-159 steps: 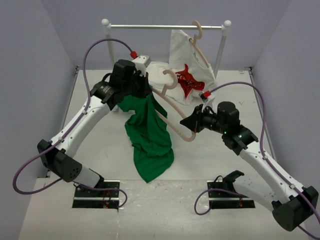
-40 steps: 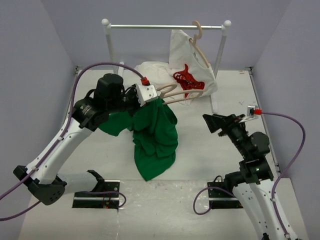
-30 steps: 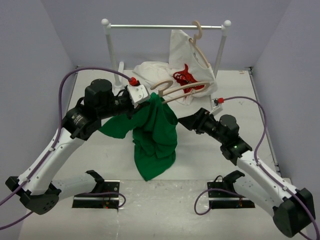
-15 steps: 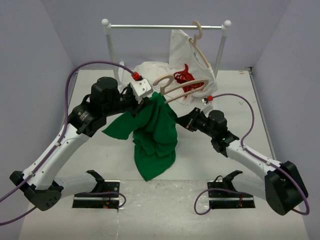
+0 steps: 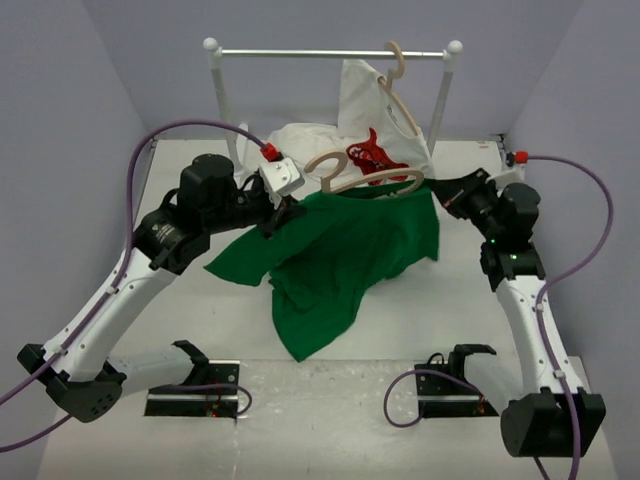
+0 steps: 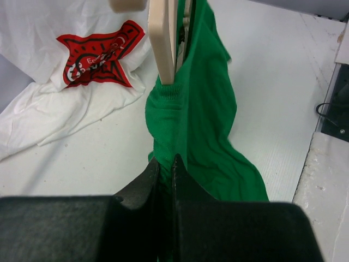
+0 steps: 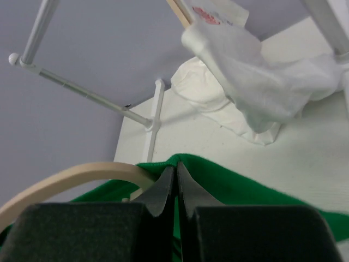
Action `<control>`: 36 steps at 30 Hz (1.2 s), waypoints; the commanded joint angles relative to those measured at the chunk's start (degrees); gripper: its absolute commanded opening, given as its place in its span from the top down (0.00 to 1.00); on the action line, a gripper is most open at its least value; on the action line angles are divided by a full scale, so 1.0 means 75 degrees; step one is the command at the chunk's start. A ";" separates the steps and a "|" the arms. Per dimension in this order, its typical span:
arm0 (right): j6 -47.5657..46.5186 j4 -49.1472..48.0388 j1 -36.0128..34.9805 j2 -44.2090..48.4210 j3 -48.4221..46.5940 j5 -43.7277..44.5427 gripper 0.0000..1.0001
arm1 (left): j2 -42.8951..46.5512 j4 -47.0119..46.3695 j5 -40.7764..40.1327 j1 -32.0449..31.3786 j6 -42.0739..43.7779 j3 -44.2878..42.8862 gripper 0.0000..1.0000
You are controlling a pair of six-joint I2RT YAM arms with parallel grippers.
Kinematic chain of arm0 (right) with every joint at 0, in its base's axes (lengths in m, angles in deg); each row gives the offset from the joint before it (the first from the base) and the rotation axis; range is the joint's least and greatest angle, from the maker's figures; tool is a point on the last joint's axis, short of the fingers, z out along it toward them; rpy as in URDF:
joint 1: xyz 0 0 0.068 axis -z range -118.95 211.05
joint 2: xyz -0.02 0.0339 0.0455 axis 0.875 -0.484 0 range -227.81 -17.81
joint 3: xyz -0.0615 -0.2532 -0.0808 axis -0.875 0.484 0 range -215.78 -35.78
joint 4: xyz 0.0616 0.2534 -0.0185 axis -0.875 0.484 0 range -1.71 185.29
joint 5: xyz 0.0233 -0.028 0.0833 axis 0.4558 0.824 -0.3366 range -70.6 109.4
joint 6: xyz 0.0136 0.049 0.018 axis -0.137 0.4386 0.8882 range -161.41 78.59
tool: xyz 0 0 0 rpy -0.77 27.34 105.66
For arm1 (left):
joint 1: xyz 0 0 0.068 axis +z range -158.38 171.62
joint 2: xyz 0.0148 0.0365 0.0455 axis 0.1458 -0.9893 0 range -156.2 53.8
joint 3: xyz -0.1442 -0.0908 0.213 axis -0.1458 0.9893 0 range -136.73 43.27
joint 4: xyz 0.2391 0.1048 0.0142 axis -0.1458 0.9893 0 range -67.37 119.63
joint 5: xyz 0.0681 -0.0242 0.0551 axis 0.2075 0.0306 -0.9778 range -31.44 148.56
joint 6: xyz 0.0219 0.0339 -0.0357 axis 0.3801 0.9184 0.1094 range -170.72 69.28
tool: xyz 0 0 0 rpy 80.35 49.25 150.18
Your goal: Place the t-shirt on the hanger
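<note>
The t-shirt (image 5: pixel 345 245) is held stretched between both hands, its lower part drooping onto the surface (image 5: pixel 200 290). The left hand (image 5: pixel 283 207) is clamped on green cloth below the collar, and the right hand (image 5: pixel 443 190) is pinched on the opposite edge. The hanger (image 5: pixel 375 182) is partly buried in cloth: hook and upper curve are seen, the lower bar is hidden. No wood is gripped.
</note>
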 commanded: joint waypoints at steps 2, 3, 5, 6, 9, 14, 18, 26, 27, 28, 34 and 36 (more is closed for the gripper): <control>-0.1250 0.1735 0.0416 0.0357 -0.1897 0.0500 1.00 | 0.0334 -0.0098 0.0062 0.0036 0.0243 -0.0171 1.00; -0.1403 0.1937 0.0417 0.0290 -0.2281 0.0329 1.00 | 0.0334 -0.0099 0.0148 0.0036 0.0263 -0.0180 1.00; -0.1574 0.2164 0.0406 0.0195 -0.2778 -0.0032 1.00 | 0.0311 -0.0093 0.0293 0.0025 0.0283 -0.0198 1.00; -0.1669 0.2229 0.0375 0.0192 -0.2880 -0.0201 1.00 | 0.0295 -0.0102 0.0294 0.0028 0.0271 -0.0214 1.00; -0.1890 0.2584 0.0107 0.0240 -0.3296 -0.1046 1.00 | 0.0159 -0.0228 0.0324 0.0036 0.0178 -0.0284 1.00; -0.2519 0.3598 -0.0819 0.0142 -0.3953 -0.1172 1.00 | -0.0148 -0.0522 0.1012 0.0036 0.0054 -0.0563 1.00; -0.2701 0.4216 -0.1639 0.0017 -0.4339 -0.0552 1.00 | -0.0263 -0.0950 0.1159 0.0036 -0.0351 -0.0703 1.00; -0.2769 0.4357 -0.2254 -0.0195 -0.4841 0.0061 1.00 | -0.0370 -0.1674 0.2207 0.0025 -0.0834 -0.0444 1.00; -0.2861 0.4503 -0.2255 -0.0307 -0.4953 0.0287 1.00 | -0.0369 -0.1680 0.2259 0.0017 -0.0819 -0.0432 1.00; -0.2919 0.4580 -0.2255 -0.0382 -0.5042 0.0360 1.00 | -0.0362 -0.1681 0.2274 0.0013 -0.0798 -0.0428 1.00; -0.3318 0.4912 -0.2583 -0.1155 -0.6046 -0.1432 1.00 | -0.0348 -0.2116 0.2180 0.0025 -0.0763 0.0016 1.00; -0.3595 0.5129 -0.2875 -0.1328 -0.6282 -0.1732 1.00 | -0.0398 -0.2295 0.2063 0.0025 -0.0788 0.0187 1.00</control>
